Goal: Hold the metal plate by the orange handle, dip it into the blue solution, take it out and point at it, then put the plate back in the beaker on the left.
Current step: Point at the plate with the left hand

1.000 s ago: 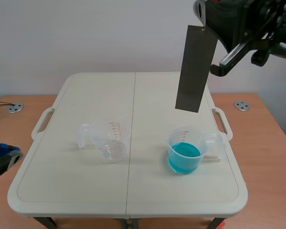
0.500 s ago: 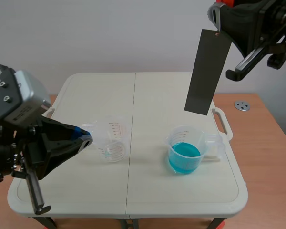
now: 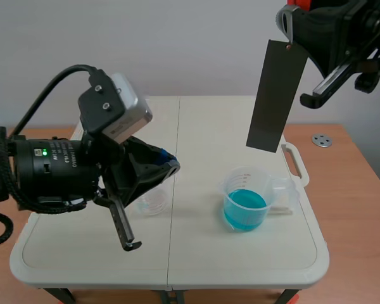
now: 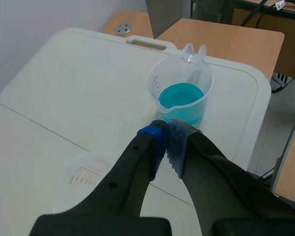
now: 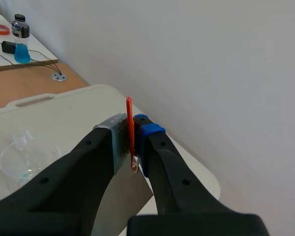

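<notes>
A long dark metal plate (image 3: 275,95) hangs upright in the air, high above the right side of the table. My right gripper (image 3: 290,14) is shut on the thin orange handle (image 5: 130,129) at its top; the plate (image 5: 122,196) drops away below the fingers. A clear beaker of blue solution (image 3: 246,206) stands below the plate's lower end, slightly to its left. My left gripper (image 3: 170,166) is shut on nothing and hovers over the empty clear beaker (image 3: 153,201), mostly hiding it. In the left wrist view the shut gripper (image 4: 164,135) points toward the blue beaker (image 4: 181,96).
The white folding table (image 3: 177,114) has carry handles at both sides. A wooden desk (image 3: 354,183) surrounds it. In the right wrist view a bottle of blue liquid (image 5: 20,39) stands on a far side table.
My left arm has risen from the lower left and swung in over the empty beaker toward the table's middle. The right arm shifted the plate slightly right, then held still.
</notes>
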`<state>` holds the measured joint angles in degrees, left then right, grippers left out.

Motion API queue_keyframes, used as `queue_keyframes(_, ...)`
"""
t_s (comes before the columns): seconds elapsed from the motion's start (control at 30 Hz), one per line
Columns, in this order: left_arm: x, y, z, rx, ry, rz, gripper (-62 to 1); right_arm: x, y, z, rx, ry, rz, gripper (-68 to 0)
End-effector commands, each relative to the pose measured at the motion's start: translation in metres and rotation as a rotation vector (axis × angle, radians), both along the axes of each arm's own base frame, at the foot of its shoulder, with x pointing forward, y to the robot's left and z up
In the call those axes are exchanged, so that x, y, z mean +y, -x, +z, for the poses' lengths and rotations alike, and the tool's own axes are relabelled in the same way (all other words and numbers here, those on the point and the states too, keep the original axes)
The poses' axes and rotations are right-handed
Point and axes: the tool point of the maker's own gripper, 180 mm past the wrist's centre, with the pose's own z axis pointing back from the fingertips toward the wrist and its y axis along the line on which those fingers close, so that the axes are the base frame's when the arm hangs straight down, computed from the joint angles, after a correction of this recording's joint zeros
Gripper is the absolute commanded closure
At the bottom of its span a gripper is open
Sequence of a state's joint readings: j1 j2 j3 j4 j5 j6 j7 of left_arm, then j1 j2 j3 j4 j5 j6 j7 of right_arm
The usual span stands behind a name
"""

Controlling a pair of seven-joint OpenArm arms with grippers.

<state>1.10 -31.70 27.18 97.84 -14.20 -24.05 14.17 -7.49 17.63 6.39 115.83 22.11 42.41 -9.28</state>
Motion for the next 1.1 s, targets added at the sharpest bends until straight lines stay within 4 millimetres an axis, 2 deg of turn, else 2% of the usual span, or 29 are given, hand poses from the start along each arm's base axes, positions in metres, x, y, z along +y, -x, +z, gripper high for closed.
queue_keyframes(0.0, -0.003, -0.006, -0.001, -0.005, 0.011, 0.010, -2.7, 0.001, 0.000, 0.005, -0.016, -0.015, 0.014, -1.3)
queue_keyframes(0.17, -0.013, -0.018, -0.010, -0.002, 0.005, 0.007, -2.7, 0.000, -0.001, 0.002, -0.009, -0.016, 0.011, -1.3)
queue_keyframes(0.43, -0.031, -0.034, -0.011, -0.019, 0.008, -0.004, -2.7, 0.000, -0.001, 0.003, -0.009, -0.017, 0.011, -1.3)
queue_keyframes(0.77, -0.055, -0.044, -0.006, -0.044, 0.016, -0.039, -2.7, 0.000, -0.001, 0.003, -0.009, -0.017, 0.011, -1.3)
queue_keyframes(1.07, -0.080, -0.044, -0.008, -0.046, 0.023, -0.085, -2.7, 0.000, -0.001, 0.003, -0.009, -0.016, 0.011, -1.3)
